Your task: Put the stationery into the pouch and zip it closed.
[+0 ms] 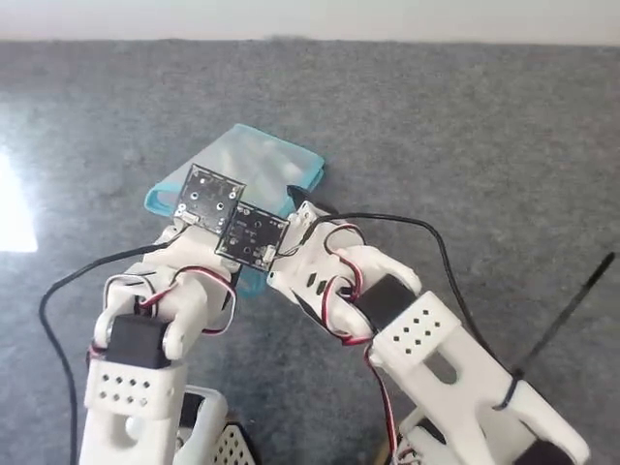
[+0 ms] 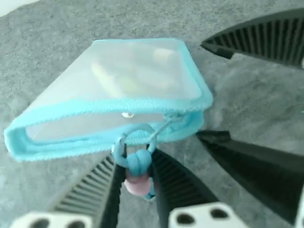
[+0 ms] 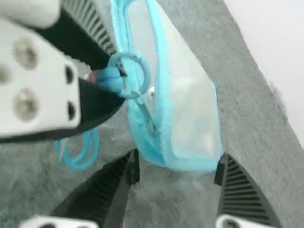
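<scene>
Pinching blue zip-pull cord (image 2: 137, 161) in left jaws. Straddling pouch (image 1: 262, 160) corner with right jaws spread. Held above grey tabletop (image 1: 484, 126) ahead of both arms, pale stationery (image 2: 114, 83) showing faintly through translucent side.

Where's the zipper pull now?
In the left wrist view, the zipper pull is pinched in the left gripper at the pouch edge, beside the right gripper.

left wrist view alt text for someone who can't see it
The left tool pinches the blue corded zip pull of a translucent light-blue pouch held above a grey table, pale shapes showing faintly through its side. The right tool stands open, its black ribbed fingers either side of one end of the pouch.
</scene>
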Motion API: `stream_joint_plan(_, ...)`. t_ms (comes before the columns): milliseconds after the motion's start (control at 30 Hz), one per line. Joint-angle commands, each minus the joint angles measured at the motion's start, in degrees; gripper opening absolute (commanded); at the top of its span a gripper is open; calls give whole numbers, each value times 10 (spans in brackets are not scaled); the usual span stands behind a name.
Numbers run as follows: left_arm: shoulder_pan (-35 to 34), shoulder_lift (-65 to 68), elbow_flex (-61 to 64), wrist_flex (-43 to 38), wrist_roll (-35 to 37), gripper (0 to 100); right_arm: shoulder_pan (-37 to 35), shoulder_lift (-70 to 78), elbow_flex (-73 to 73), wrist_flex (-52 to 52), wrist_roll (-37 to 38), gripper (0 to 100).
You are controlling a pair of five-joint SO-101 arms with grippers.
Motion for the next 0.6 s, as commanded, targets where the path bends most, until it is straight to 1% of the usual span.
stream_joint_plan(0, -7, -4, -34, 4, -7, 9, 0, 7, -37, -25, 7, 256)
stream_joint_plan(133, -19, -4, -32, 4, -21, 9, 0, 12, -37, -25, 7, 255)
stream_joint_plan(300, -22, -4, -34, 9, -24, 9, 3, 15, -34, -26, 7, 219)
stream_joint_plan(400, -18, -4, -37, 19, -27, 9, 7, 15, -27, -25, 7, 223)
stream_joint_plan(500, -18, -4, -37, 21, -34, 9, 10, 20, -14, -22, 9, 254)
stream_joint_plan(567, -19, -4, -44, 30, -35, 9, 10, 36, -5, -25, 24, 261)
